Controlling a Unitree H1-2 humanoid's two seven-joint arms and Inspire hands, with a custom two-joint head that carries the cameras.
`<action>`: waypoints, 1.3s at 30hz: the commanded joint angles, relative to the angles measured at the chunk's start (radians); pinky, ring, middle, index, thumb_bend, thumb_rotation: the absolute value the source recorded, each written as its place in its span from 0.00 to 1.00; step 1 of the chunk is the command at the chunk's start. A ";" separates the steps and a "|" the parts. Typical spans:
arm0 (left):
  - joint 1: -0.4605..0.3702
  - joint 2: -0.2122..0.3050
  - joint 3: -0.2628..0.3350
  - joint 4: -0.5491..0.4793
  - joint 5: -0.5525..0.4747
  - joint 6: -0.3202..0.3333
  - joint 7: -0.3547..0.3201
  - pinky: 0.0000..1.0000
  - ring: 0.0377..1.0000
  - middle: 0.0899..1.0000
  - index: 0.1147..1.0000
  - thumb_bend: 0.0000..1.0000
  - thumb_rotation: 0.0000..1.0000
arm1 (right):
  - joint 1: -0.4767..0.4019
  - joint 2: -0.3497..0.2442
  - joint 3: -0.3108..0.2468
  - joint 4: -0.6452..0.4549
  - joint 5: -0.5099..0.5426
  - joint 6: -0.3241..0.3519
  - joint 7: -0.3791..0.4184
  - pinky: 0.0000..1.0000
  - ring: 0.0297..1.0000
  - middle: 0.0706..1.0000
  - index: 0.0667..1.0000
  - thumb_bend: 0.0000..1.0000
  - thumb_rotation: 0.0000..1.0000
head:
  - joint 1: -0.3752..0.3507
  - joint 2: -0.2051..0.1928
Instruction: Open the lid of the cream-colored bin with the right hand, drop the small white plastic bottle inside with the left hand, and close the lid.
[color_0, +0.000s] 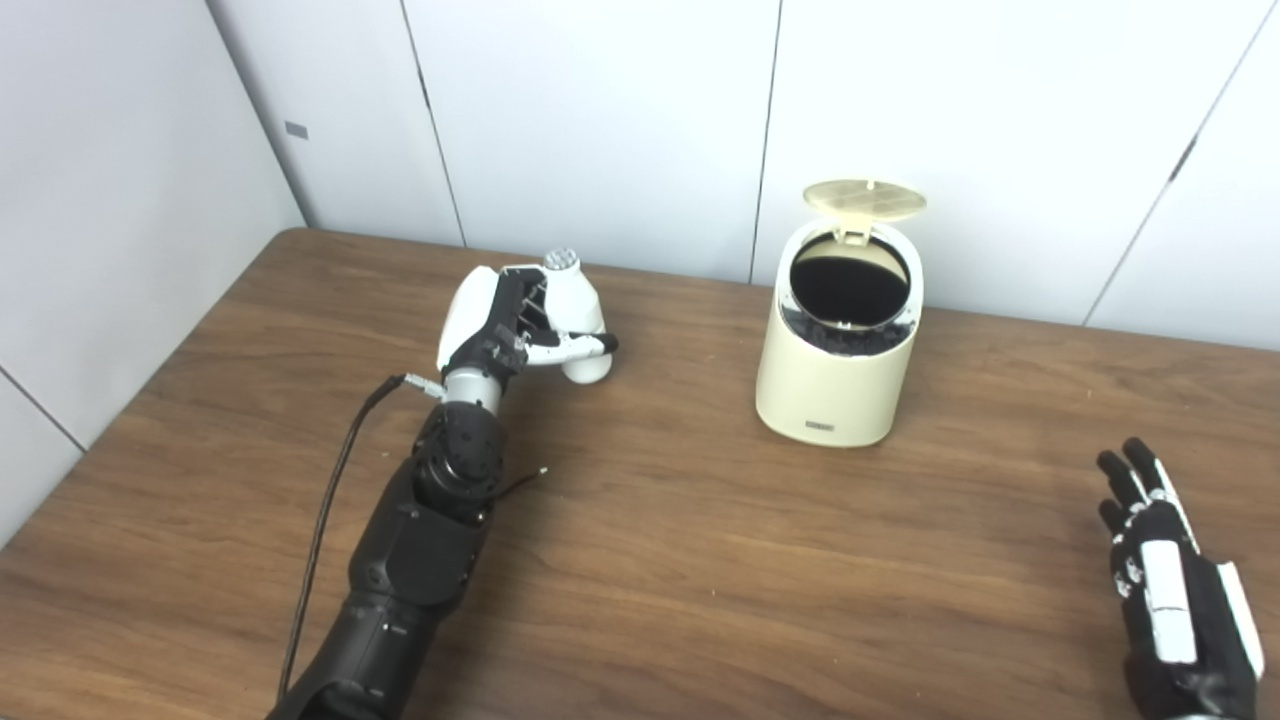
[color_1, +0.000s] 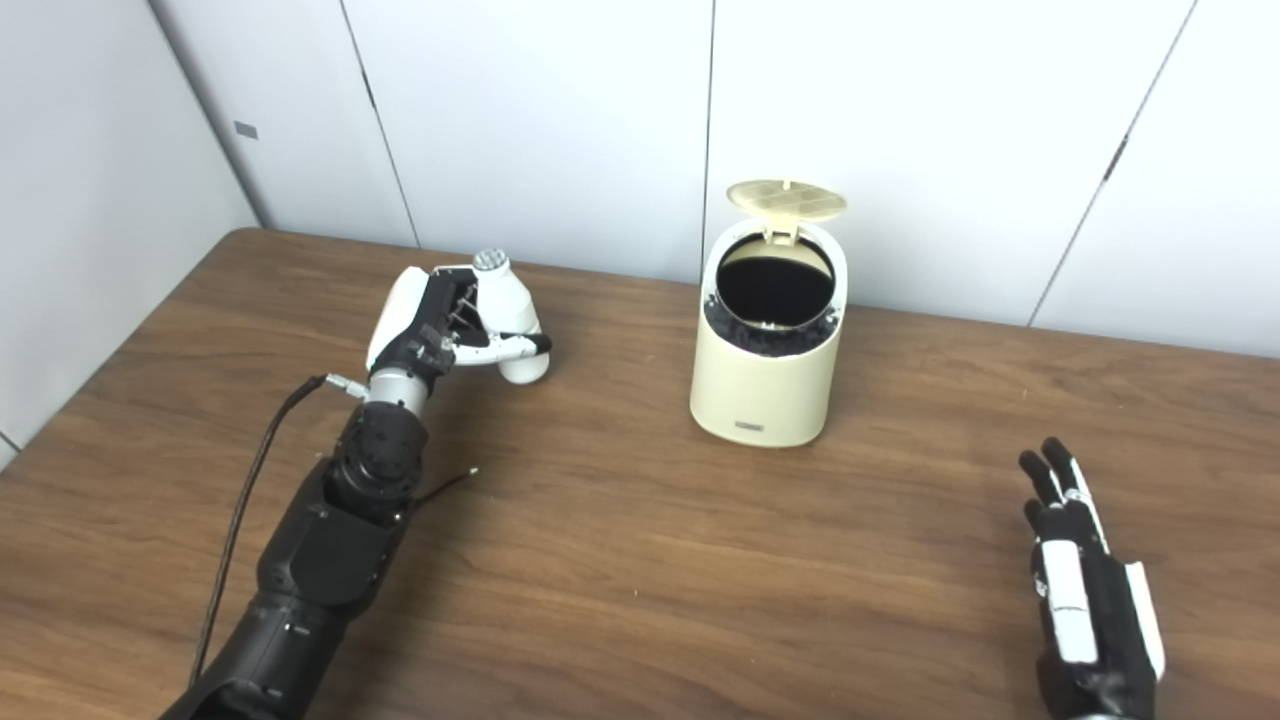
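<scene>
Now my left hand (color_0: 500, 325) grips the bottle (color_0: 578, 315); the open bin (color_0: 838, 370) lies to its right, my right hand (color_0: 1165, 580) empty, fingers spread.

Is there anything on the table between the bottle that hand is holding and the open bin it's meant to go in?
Nothing visible. The left hand grips the bottle, and only bare table lies between it and the bin. The lid stands up at the back, leaving the mouth open. The right hand is off near the table's front edge.

Cream bin, white bottle, brown wood-grain table

At 12 o'clock the bin (color_0: 838, 375) is cream with a black inside; the bottle (color_0: 580, 310), at 10 o'clock, is plain white; the table (color_0: 700, 580) is brown, streaked with grain.
</scene>
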 joint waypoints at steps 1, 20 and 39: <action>-0.049 0.014 0.004 -0.019 0.002 -0.040 0.028 0.46 0.46 0.48 0.38 0.50 0.00 | 0.003 -0.001 -0.004 0.004 0.017 -0.038 0.000 1.00 1.00 0.93 0.95 0.62 0.88 | 0.000 0.000; -0.019 -0.018 -0.016 -0.224 0.060 -0.008 0.077 0.38 0.42 0.45 0.38 0.48 0.00 | 0.001 -0.005 0.002 0.021 0.035 -0.038 0.007 1.00 1.00 0.94 0.95 0.66 0.88 | -0.045 -0.002; -0.026 -0.100 -0.121 -0.431 0.131 -0.055 0.034 0.32 0.40 0.48 0.42 0.47 0.00 | -0.006 0.014 0.030 0.064 -0.012 -0.071 -0.011 0.99 0.98 0.93 0.94 0.61 0.89 | -0.163 -0.038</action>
